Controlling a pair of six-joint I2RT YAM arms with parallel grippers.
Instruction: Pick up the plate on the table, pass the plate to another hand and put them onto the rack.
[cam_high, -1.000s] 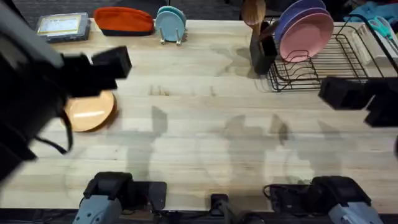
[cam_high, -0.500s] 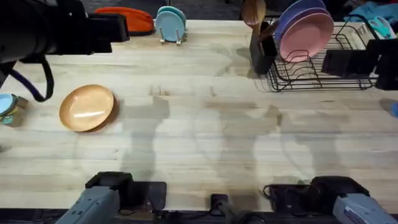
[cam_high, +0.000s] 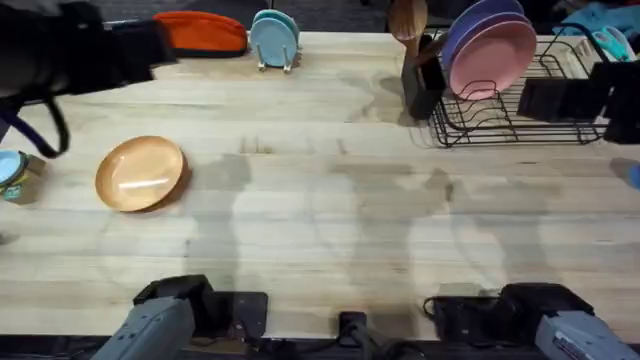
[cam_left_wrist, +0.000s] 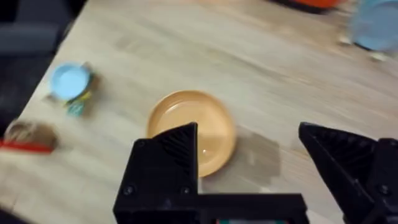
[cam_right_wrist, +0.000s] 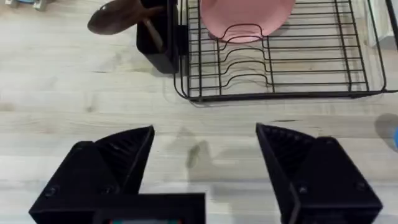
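The orange-tan plate (cam_high: 140, 173) lies flat on the table (cam_high: 330, 210) at the left. My left arm (cam_high: 70, 50) hangs high over the table's back left corner. In the left wrist view the left gripper (cam_left_wrist: 249, 155) is open well above the plate (cam_left_wrist: 186, 115), with nothing between its fingers. The black wire rack (cam_high: 520, 110) stands at the back right and holds a pink plate (cam_high: 492, 58) with a purple one behind it. My right gripper (cam_right_wrist: 205, 155) is open and empty, above the bare table just in front of the rack (cam_right_wrist: 280, 62).
A black utensil holder (cam_high: 422, 85) with a wooden spoon stands left of the rack. Small blue plates on a pale stand (cam_high: 275, 40) and a red-orange item (cam_high: 200, 32) sit along the back edge. A small blue object (cam_high: 10, 170) lies at the left edge.
The left arm has risen and pulled back toward the far left, uncovering the plate. The right arm has moved back to the rack's front right. The plate has not moved.
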